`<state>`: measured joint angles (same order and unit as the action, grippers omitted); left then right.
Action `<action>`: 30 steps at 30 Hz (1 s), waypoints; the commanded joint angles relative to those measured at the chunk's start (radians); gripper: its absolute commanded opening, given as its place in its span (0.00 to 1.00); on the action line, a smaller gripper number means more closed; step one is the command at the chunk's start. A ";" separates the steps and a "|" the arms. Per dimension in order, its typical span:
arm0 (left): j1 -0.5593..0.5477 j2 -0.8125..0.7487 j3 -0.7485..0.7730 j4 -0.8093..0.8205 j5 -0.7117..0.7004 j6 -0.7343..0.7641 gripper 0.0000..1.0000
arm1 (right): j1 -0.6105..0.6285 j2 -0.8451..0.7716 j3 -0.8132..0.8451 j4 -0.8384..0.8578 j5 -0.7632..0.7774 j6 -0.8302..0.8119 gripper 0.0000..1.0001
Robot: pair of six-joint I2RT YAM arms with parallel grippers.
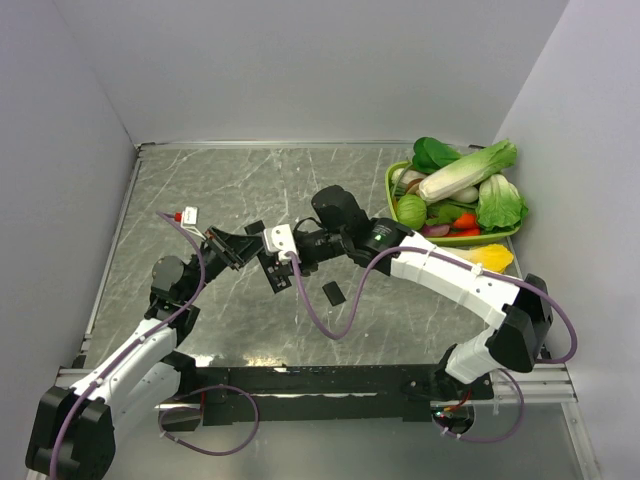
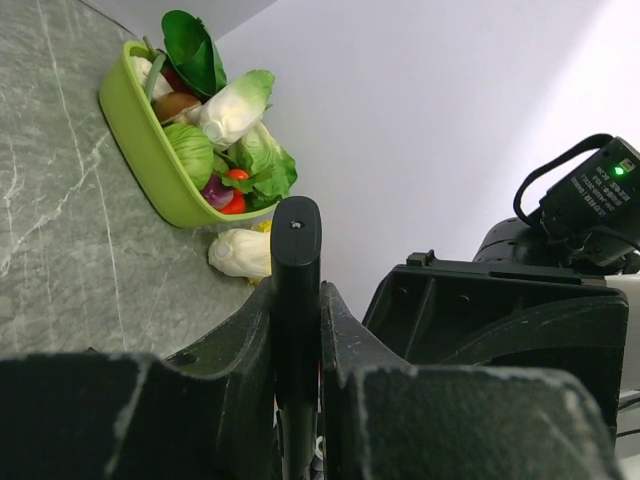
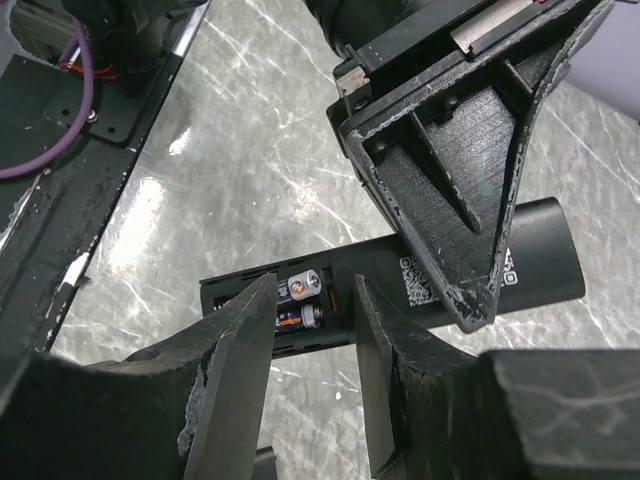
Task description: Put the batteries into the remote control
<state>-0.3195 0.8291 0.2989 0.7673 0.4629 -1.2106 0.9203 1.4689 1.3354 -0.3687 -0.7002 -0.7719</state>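
Note:
The remote control (image 3: 360,285) is a black bar held above the table, back side up, with its battery bay open. Two batteries (image 3: 303,300) lie side by side in the bay. My left gripper (image 2: 297,300) is shut on the remote, whose rounded end (image 2: 296,235) sticks out between its jaws. It clamps the remote's far half in the right wrist view (image 3: 450,170). My right gripper (image 3: 315,300) is open and empty, its jaws just above the bay, one on each side of the batteries. In the top view both grippers meet at the remote (image 1: 272,272) at table centre.
A small flat black cover piece (image 1: 332,293) lies on the grey marble table just right of the remote. A green basket (image 1: 392,190) of toy vegetables stands at the back right, also in the left wrist view (image 2: 140,150). Purple cables hang from both arms.

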 commanded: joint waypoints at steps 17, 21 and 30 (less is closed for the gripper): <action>-0.006 0.002 0.055 0.061 0.022 0.023 0.01 | -0.003 0.039 0.050 -0.032 -0.053 -0.030 0.38; -0.006 0.004 0.055 0.063 0.017 0.019 0.01 | -0.006 0.039 0.041 -0.038 -0.051 -0.027 0.31; -0.006 0.004 0.039 0.122 -0.001 -0.029 0.01 | -0.003 0.021 -0.022 -0.021 -0.047 -0.009 0.27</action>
<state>-0.3206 0.8352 0.3092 0.7670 0.4732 -1.1954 0.9203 1.4914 1.3491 -0.4004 -0.7254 -0.7811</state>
